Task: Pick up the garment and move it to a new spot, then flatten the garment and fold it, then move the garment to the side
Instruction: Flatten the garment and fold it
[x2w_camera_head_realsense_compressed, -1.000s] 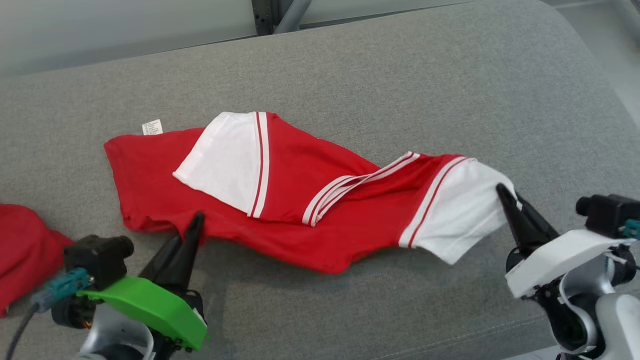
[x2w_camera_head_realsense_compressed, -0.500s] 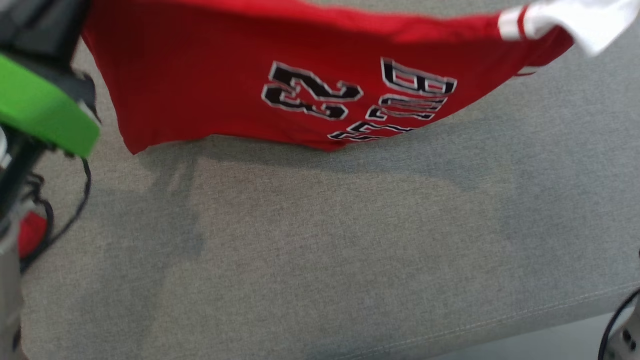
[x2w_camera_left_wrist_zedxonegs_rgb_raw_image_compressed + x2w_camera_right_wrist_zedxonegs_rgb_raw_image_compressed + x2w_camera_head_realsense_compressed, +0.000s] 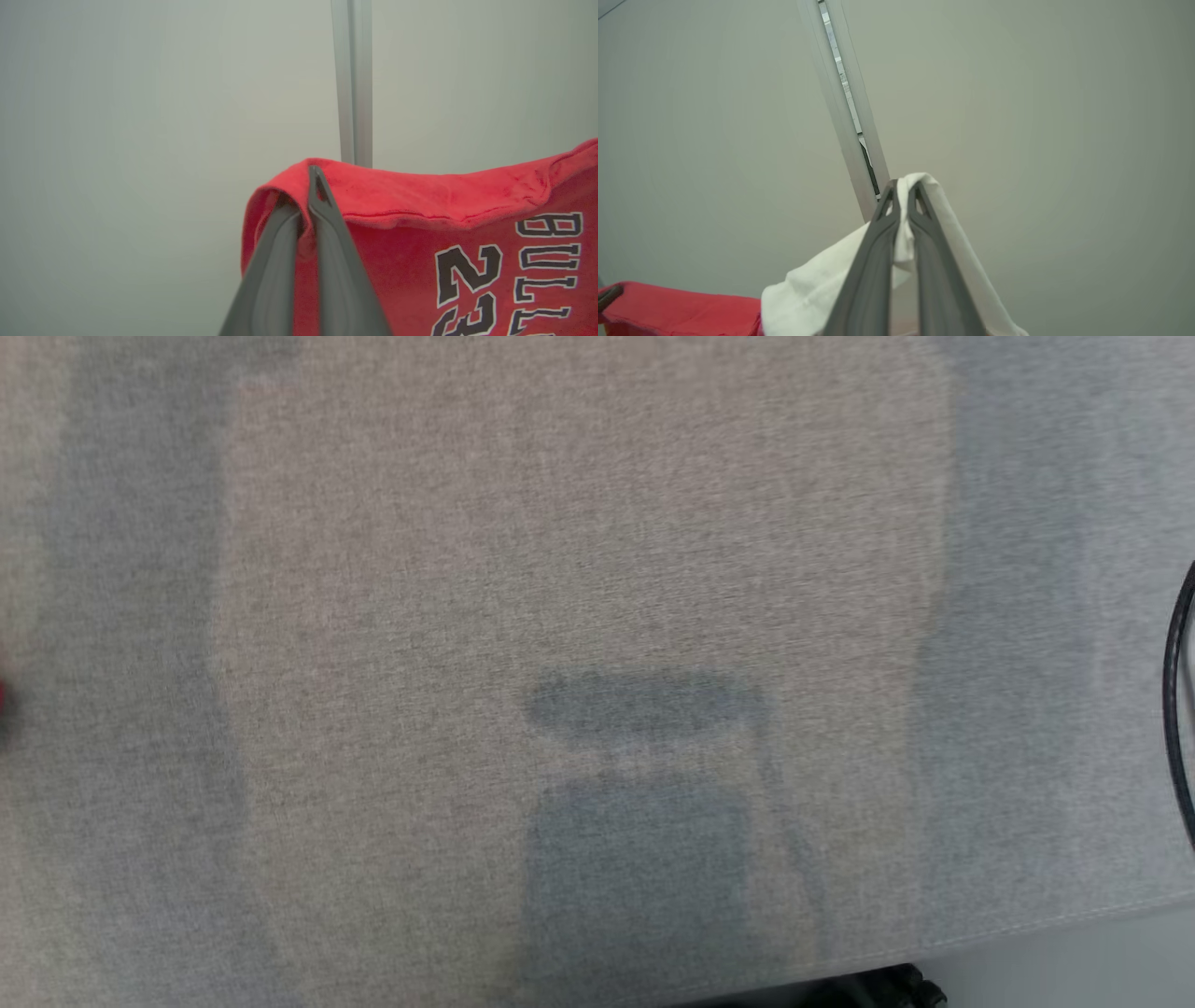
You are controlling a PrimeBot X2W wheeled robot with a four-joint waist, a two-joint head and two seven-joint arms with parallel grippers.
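Clamped shut on the top edge of the red garment (image 3: 420,242) with the left end effector (image 3: 303,196). Pinched closed on the white sleeve (image 3: 808,289) with the right end effector (image 3: 904,189). Held up in front of a pale wall (image 3: 140,116), above the grey fabric surface (image 3: 597,523). Printed across the front in black, white-outlined characters: "23" and "BULL", cut off by the frame.

Hangs aloft as a red garment (image 3: 420,242), spread sideways. Bears black, white-edged "23" and "BULL" lettering, cut off at the view's edge. Folds its hemmed top edge over, pinched at 1 corner inside the left claw (image 3: 301,191). Ends in a white sleeve (image 3: 808,289), bunched and pinched inside the right claw (image 3: 903,186)
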